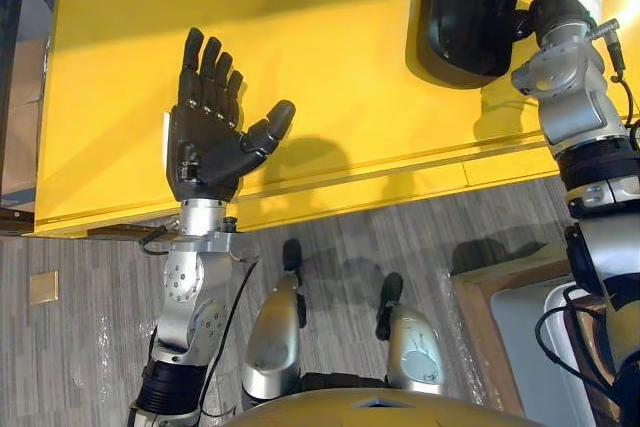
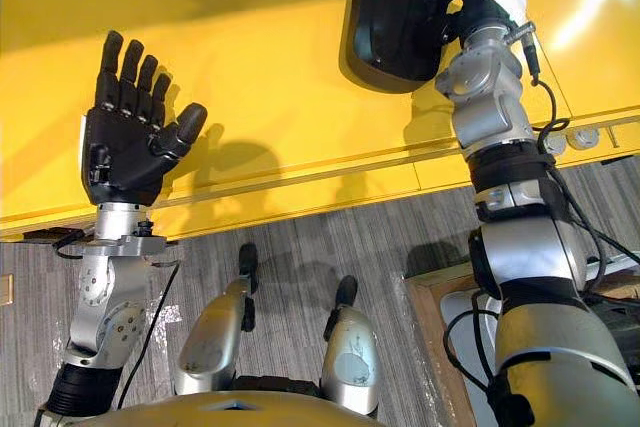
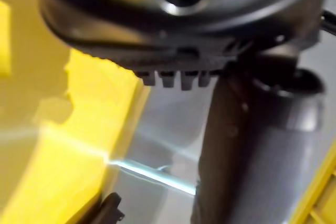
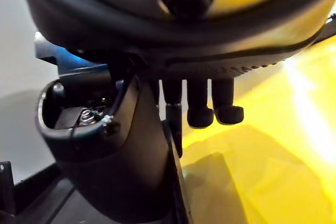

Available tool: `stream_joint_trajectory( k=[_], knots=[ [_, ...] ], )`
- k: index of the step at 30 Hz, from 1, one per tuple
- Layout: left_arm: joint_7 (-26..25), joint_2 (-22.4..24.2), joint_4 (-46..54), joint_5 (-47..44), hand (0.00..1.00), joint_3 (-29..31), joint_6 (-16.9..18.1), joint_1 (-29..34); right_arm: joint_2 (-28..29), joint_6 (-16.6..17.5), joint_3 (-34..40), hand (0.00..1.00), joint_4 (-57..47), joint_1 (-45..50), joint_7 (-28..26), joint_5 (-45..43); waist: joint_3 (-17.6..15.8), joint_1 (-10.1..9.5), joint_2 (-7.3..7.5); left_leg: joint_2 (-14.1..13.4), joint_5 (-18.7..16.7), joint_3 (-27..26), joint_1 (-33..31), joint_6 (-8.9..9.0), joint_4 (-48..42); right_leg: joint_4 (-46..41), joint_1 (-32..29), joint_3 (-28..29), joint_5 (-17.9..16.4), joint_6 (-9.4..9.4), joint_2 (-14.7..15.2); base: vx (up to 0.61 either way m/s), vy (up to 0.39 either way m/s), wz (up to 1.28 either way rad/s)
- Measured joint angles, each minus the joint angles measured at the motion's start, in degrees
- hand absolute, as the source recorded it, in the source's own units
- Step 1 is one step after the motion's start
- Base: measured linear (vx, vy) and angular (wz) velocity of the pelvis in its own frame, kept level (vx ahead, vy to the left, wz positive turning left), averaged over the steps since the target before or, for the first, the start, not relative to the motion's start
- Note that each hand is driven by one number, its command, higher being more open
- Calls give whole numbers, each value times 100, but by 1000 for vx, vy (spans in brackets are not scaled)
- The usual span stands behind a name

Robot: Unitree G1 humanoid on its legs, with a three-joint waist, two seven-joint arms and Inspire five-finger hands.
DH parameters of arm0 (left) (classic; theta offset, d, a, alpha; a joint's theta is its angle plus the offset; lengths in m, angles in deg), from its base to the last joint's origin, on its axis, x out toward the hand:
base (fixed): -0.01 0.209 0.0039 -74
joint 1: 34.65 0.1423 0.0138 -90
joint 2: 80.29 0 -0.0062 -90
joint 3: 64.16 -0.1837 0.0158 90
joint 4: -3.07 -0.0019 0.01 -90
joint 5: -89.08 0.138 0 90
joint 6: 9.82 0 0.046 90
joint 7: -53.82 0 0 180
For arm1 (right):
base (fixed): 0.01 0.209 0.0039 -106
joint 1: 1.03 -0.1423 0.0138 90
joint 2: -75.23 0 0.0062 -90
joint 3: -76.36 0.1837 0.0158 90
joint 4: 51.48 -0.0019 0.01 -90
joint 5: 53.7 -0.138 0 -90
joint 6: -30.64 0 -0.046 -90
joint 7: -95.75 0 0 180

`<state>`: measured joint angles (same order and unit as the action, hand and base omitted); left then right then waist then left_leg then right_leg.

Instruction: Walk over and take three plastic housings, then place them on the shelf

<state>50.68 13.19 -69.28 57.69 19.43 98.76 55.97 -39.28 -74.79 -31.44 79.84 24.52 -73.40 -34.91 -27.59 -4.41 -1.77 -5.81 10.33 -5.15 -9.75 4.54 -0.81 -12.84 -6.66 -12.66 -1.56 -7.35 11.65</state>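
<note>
holding 1 black plastic housing over the far right part of the yellow shelf surface, the right hand has its fingers curled round the housing's right edge, gripping it from the side. the housing is a dark, rounded shell held roughly flat, and it throws a shadow on the yellow just beside it; whether its lower edge touches the surface or hangs a little above it i cannot tell. in the right wrist view the fingers bend down next to the thumb, and the thin dark edge between them is probably the housing's rim, though that view is too close to be sure.

the left hand is well apart from the housing, over the near left part of the yellow surface. it is wide open and holds nothing: palm towards the camera, fingers straight and close together pointing away from the robot, thumb out towards the right.

the near edge of the yellow surface runs across both eye views, with grey plank flooring below it. a wood-edged frame lies on the floor at lower right, under the right arm.
</note>
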Motion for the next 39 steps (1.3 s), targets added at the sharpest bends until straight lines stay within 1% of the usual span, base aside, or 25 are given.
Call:
stream_joint_trajectory(
  k=[4,5,6,7,8,10,11,12,13,14,16,18,21,23,27,30,32,35,39],
  knots=[
    [-11,-25,-185,-21,100,-94,13,15,-121,260,-438,0,449,-434,277,467,-44,-27,-56,-10,14,14,-11,-20,3,-5,8,-19,0,-1,-15,24,-25,1],
    [-11,-79,-205,-82,100,-116,13,19,-254,432,-639,0,513,-519,347,606,-44,-33,-57,-10,13,35,-21,-19,3,-2,14,-40,-2,0,-17,48,-34,6],
    [-10,-112,-204,-137,100,-124,16,22,-328,518,-733,0,549,-582,358,710,-45,-32,-57,-10,13,48,-31,-19,3,1,14,-52,-4,2,-18,43,-29,10],
    [-8,-161,-204,-220,100,-126,23,28,-508,674,-951,0,570,-714,358,910,-48,-36,-64,-9,14,74,-54,-20,1,3,14,-84,-7,4,-19,33,-23,10],
    [-8,-184,-204,-237,100,-122,37,40,-607,736,-1077,0,573,-797,358,1035,-48,-34,-64,-9,15,93,-69,-20,0,5,14,-103,-9,5,-20,38,-29,12],
    [32,-231,-203,-379,100,-122,164,135,-935,1055,-1481,0,574,-1122,363,1443,-48,-57,-65,-9,16,128,-82,-20,-2,8,26,-139,-23,17,-25,32,-28,8],
    [34,-242,-203,-425,100,-117,187,161,-1006,1140,-1570,0,573,-1214,364,1498,-48,-58,-65,-9,16,140,-81,-20,-2,8,35,-152,-32,20,-25,28,-27,10],
    [55,-298,-204,-486,100,-113,229,185,-1176,1326,-1750,0,572,-1381,363,1644,-49,-68,-66,-11,14,177,-81,-18,-1,8,60,-193,-50,21,-30,25,-34,15],
    [77,-380,-203,-520,100,-111,243,203,-1317,1488,-1890,0,561,-1519,363,1689,-48,-81,-66,-20,11,216,-80,-13,-1,6,91,-237,-72,35,-39,20,-29,15],
    [88,-414,-204,-533,100,-109,244,209,-1381,1554,-1951,0,542,-1575,363,1693,-48,-99,-66,-26,11,228,-80,-8,-1,5,98,-247,-79,38,-47,9,-38,9],
    [147,-477,-207,-630,100,-84,251,220,-1563,1793,-2130,0,514,-1718,347,1701,-48,-197,-67,-74,1,245,-79,25,3,-6,104,-273,-101,69,-89,-4,-41,4],
    [186,-544,-219,-641,100,-45,253,238,-1603,1944,-2261,0,486,-1742,276,1701,-48,-213,-67,-88,10,276,-75,40,6,-19,130,-313,-124,81,-106,-11,-35,9],
    [257,-611,-221,-648,100,0,253,276,-1603,2086,-2512,0,444,-1719,1,1695,-48,-225,-67,-88,16,275,-72,48,19,-43,128,-323,-136,82,-103,-4,-9,2],
    [285,-644,-229,-641,100,7,256,275,-1605,2103,-2579,0,450,-1614,-174,1676,-48,-265,-67,-88,25,268,-66,52,30,-62,118,-321,-142,87,-99,0,0,0],
    [335,-736,-231,-654,100,77,330,274,-1608,2100,-2566,0,448,-1359,-314,1668,-47,-330,-66,-87,79,255,26,67,145,-126,119,-309,-183,100,-95,0,0,0],
    [464,-833,-229,-726,100,229,485,249,-1609,2093,-2418,0,437,-1061,-325,1621,-47,-332,-64,-86,121,258,37,73,214,-177,86,-319,-206,106,-94,0,0,0],
    [469,-836,-229,-758,100,344,493,235,-1609,2047,-2375,0,436,-938,-342,1572,-47,-335,-64,-86,125,256,36,73,218,-204,69,-313,-217,108,-88,0,0,0],
    [474,-837,-228,-848,100,481,504,224,-1610,1871,-2124,0,391,-673,-426,1393,-45,-344,-61,-89,126,251,36,73,218,-210,66,-308,-222,106,-89,0,0,0],
    [474,-839,-228,-848,100,501,504,224,-1609,1453,-1887,0,427,-531,-544,1326,-44,-354,-58,-93,126,221,31,72,218,-207,39,-278,-219,105,-89,-2,-10,-2]
  ],
)
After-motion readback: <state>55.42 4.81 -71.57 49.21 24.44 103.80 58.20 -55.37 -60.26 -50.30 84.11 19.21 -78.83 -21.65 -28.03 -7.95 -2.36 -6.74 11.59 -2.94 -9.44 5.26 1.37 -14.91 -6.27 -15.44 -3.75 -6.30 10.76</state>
